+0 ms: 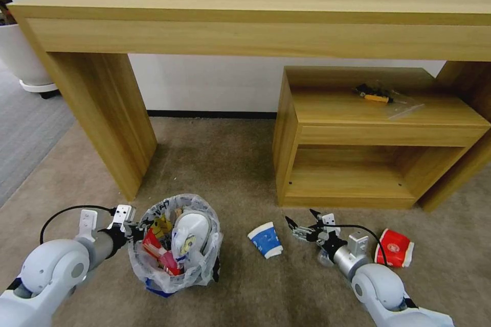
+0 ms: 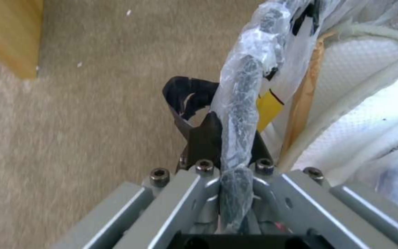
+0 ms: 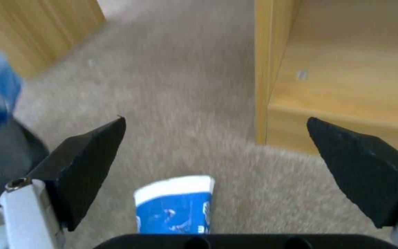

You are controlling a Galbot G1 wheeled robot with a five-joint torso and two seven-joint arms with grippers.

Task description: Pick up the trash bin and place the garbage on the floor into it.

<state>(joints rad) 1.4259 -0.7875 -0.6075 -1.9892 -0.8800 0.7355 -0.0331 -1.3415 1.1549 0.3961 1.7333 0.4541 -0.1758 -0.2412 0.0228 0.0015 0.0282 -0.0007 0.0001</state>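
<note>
Right wrist view: blue-white paper cup (image 3: 176, 204) on carpet between spread right gripper (image 3: 217, 173) fingers (image 3: 84, 166).

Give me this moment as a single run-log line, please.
left gripper: shut on trash bin rim | right gripper: open, by paper cup | red-white carton: on carpet

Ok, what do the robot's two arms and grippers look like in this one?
Both arms have glossy white rounded shells with grey joint discs, narrowing to silver-grey metal wrists with a looping black cable. The left gripper and right gripper have pale metal brackets fixed with hex bolts, and black textured wedge-shaped fingers.
</note>
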